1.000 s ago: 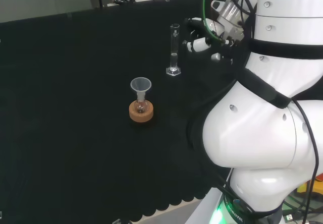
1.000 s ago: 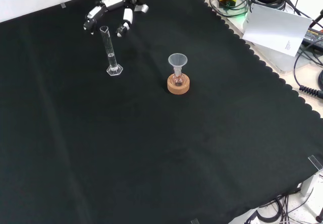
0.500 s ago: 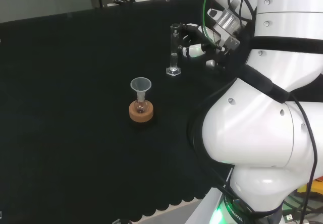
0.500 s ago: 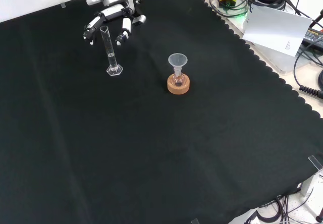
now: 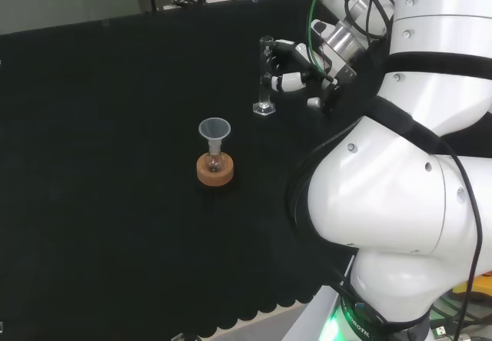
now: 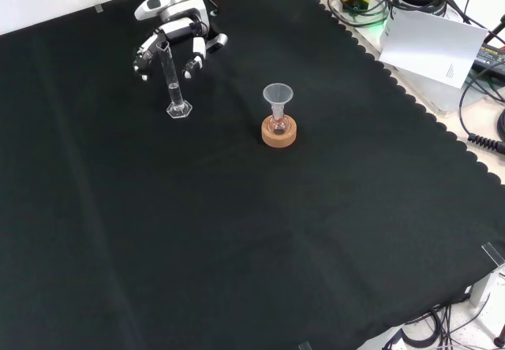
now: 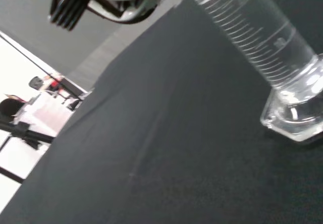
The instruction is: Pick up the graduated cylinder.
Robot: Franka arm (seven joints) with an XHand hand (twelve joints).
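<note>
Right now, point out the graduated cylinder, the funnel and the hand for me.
graduated cylinder [image 6: 173, 87], front view, on the middle of its clear tube.
funnel [image 6: 278, 94], front view, on its wide cone above the cork stand.
hand [image 6: 175, 30], front view, on the palm behind the cylinder.

Graduated cylinder [image 5: 265, 76] [image 6: 173, 83] [image 7: 262, 42]: tall, narrow, clear, standing upright on the black cloth on a flat hexagonal foot. Fine printed graduation lines up the tube, plain in the wrist view. In the front view, toward the upper left of the cloth; in the head view, past the middle and right of centre. Contents hard to tell through the clear wall. Base flat on the cloth, not lifted.
</note>
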